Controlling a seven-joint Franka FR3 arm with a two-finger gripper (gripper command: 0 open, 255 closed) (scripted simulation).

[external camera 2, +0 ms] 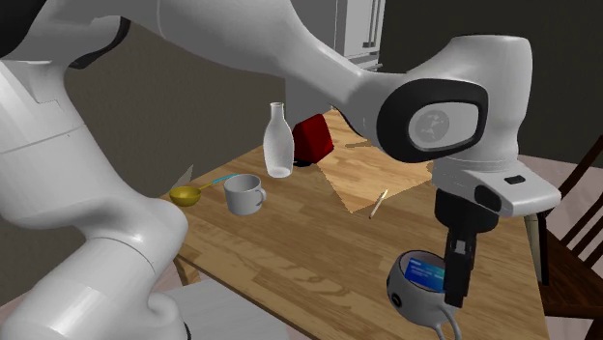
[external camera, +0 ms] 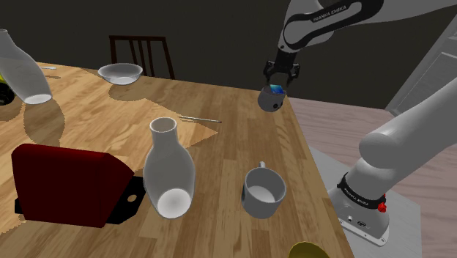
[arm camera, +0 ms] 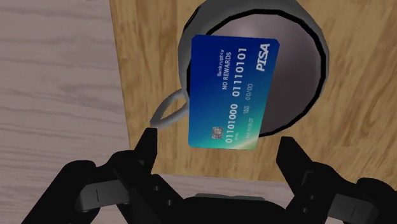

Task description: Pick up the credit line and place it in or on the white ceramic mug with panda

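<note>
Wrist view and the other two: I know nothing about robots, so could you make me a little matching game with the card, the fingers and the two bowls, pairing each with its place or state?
Things
1. card
2. fingers
3. pale bowl
4. yellow bowl

Places or states
A. near the spare mug
B. apart, touching nothing
C. blue, at the mouth of the mug under the fingers
D. by the chair at the table's far end

Pairs: 1-C, 2-B, 3-D, 4-A
</note>
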